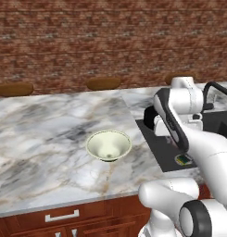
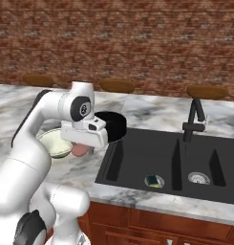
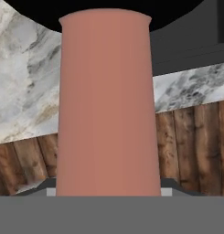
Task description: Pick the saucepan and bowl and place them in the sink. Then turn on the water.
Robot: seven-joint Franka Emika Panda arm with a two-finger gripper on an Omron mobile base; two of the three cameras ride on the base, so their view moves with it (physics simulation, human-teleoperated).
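Saucepan (image 2: 111, 125) gripped by handle – bowl (image 1: 108, 145) empty on counter (image 1: 40, 134)

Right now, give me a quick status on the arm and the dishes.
Gripper shut on saucepan handle, held beside the sink. Bowl on counter. Faucet off.

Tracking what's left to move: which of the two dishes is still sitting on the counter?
The bowl, resting free on the marble. The saucepan is up in the air, held by its pink handle beside the sink.

No readable text, labels or numbers anywhere.
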